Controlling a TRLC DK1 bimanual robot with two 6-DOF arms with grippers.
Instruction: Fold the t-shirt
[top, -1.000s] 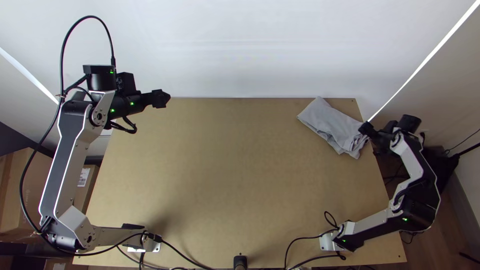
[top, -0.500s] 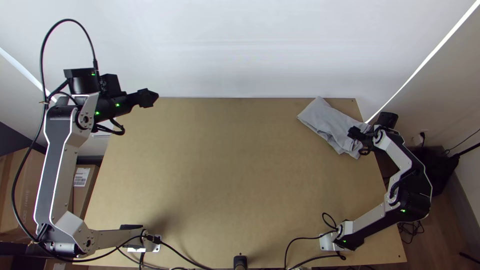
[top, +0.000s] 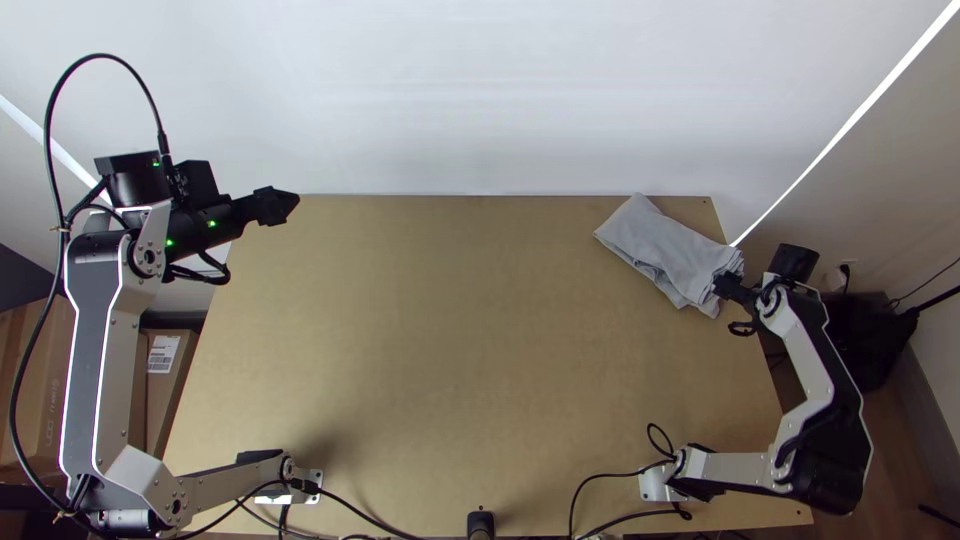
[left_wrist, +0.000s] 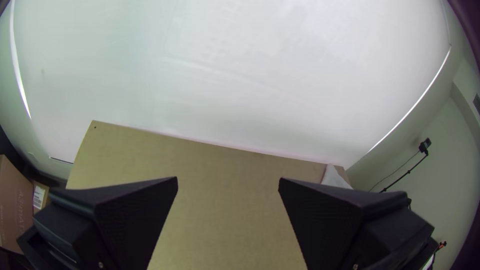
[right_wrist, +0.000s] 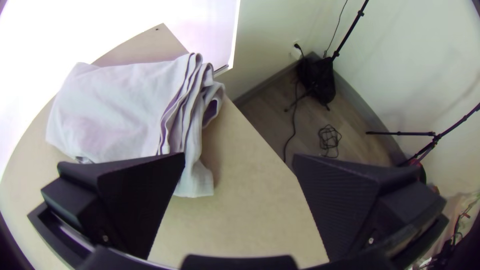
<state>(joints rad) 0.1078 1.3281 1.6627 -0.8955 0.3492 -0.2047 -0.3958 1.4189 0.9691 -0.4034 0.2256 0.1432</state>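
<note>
Right end effector (top: 724, 286) gapes wide at the folded t-shirt (top: 660, 245); left end effector (top: 284, 205), wide too; cardboard box (top: 167, 395) beside surface (top: 450, 350).

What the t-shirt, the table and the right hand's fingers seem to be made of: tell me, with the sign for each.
T-shirt: soft matte cloth, probably thin knit; its layered edges drape and crease.
Table: smooth matte wood-based board, perhaps fibreboard, going by its even tan face.
Right hand: fingers of matte black plastic or rubber, I can't tell which, finely textured inside.
</note>
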